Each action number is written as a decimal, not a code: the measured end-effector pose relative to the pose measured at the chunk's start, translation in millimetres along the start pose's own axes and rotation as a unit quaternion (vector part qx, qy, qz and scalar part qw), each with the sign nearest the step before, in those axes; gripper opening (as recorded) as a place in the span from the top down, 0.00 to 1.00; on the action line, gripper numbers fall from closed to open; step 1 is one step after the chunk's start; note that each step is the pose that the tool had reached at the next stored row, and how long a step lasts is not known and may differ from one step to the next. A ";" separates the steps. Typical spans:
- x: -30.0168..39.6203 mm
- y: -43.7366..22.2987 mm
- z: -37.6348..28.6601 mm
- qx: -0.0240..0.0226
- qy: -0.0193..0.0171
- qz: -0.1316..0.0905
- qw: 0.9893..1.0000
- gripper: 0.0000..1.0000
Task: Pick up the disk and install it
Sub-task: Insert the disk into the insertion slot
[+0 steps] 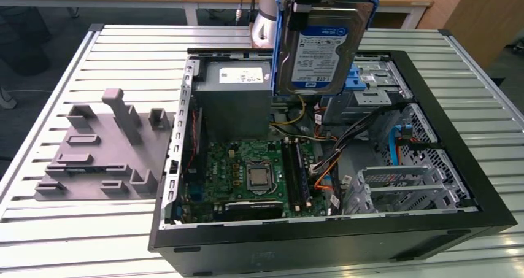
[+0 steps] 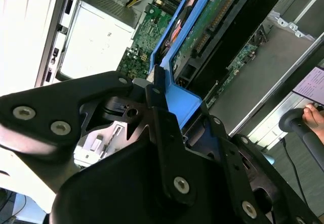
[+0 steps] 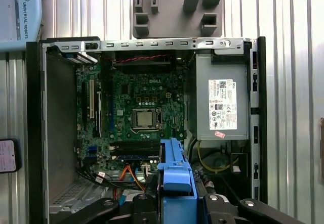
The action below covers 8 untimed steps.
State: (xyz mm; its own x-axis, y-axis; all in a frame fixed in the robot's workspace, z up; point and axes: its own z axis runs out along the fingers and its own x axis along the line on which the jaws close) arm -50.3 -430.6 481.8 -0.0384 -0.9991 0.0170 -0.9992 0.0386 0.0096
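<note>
Disk (image 1: 321, 45), a flat silver metal slab with a glossy white-and-blue label, hangs upright above the open black computer case (image 1: 327, 232) on the ribbed metal counter (image 1: 82, 235). The black tool (image 2: 177, 110) is clamped on its blue plastic bracket (image 2: 186, 96).

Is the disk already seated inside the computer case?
No: in the exterior view the disk hangs upright in the air above the open computer case, not set into any bay.

Silver disk (image 1: 323, 45) (blue bracket (image 1: 283, 38)), green motherboard (image 1: 237, 158), grey fixture (image 1: 102, 158)
</note>
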 end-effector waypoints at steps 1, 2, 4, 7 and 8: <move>0.1 0.0 0.0 0.000 0.000 0.000 1.000 0.64; 0.1 0.0 0.0 0.000 0.000 0.000 1.000 0.64; 0.2 0.0 0.0 0.000 0.000 0.000 1.000 0.64; 1.2 -0.1 0.0 0.000 0.000 0.000 1.000 0.64; 1.7 -0.1 0.0 0.000 0.000 0.000 1.000 0.64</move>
State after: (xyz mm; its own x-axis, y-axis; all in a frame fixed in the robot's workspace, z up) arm -50.2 -432.3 481.9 -0.0383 -0.9991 0.0171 -0.9992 0.0384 0.0096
